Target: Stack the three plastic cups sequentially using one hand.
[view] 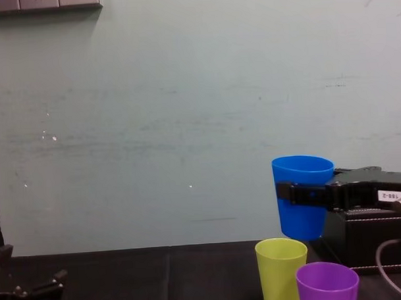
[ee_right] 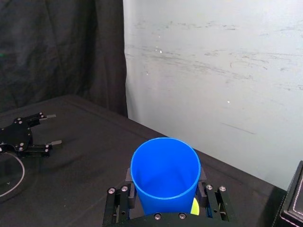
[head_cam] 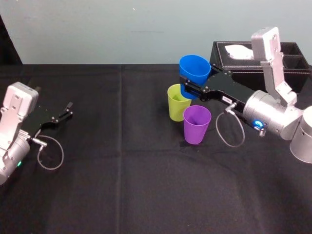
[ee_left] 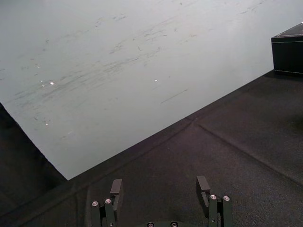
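Your right black two-finger gripper (head_cam: 187, 90): jaws clamped on blue tapered plastic cup (head_cam: 194, 68), gripping mid-wall; upper centre-right of head frame. Cup upright, mouth up, plain, empty inside, clear of black cloth table (head_cam: 122, 175). In chest frame its base hangs above, slightly right of, rim of yellow-green tapered plastic cup (view: 281, 269); no contact. Purple tapered plastic cup (head_cam: 197, 125) stands just beside yellow-green one, lower right of it. Black leather tissue box (head_cam: 292, 66) upper right, behind arm. Your left gripper (head_cam: 66, 111): fingers spread, empty, mid-left edge.
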Motion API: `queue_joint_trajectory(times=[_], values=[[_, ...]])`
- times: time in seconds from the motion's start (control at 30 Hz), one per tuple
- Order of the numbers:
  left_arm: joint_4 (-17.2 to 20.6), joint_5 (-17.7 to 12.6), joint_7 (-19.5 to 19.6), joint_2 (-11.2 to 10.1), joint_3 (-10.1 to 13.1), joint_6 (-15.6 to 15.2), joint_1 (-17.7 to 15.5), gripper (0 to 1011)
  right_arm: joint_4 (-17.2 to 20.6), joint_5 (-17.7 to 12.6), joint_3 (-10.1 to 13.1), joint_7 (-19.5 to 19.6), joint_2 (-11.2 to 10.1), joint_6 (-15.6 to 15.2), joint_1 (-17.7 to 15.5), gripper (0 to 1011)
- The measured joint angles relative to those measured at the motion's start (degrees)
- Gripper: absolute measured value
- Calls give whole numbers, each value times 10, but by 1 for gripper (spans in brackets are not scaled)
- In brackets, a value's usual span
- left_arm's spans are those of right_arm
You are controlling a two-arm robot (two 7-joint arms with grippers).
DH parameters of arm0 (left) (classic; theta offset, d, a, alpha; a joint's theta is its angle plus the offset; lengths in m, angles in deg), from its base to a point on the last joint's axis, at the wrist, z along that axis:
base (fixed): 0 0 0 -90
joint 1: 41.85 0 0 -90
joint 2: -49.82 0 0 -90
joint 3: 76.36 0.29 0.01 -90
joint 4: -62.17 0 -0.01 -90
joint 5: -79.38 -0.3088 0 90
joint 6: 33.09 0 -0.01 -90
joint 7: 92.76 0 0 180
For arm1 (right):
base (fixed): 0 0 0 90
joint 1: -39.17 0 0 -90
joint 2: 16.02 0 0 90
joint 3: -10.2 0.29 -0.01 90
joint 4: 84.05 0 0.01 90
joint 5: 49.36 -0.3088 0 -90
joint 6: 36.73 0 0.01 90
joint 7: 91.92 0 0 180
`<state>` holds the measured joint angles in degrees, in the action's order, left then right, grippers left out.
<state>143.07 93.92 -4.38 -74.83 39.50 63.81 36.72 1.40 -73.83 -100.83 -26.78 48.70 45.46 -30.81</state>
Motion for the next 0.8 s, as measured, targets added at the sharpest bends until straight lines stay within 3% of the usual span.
queue_joint_trajectory(times=[0.37, 0.8], values=[[0, 0, 0, 0, 0, 0, 0, 1011, -43, 6, -16, -4, 16, 5, 33, 726], [0, 0, 0, 0, 0, 0, 0, 1011, -70, 14, -26, -5, 30, 5, 50, 726]])
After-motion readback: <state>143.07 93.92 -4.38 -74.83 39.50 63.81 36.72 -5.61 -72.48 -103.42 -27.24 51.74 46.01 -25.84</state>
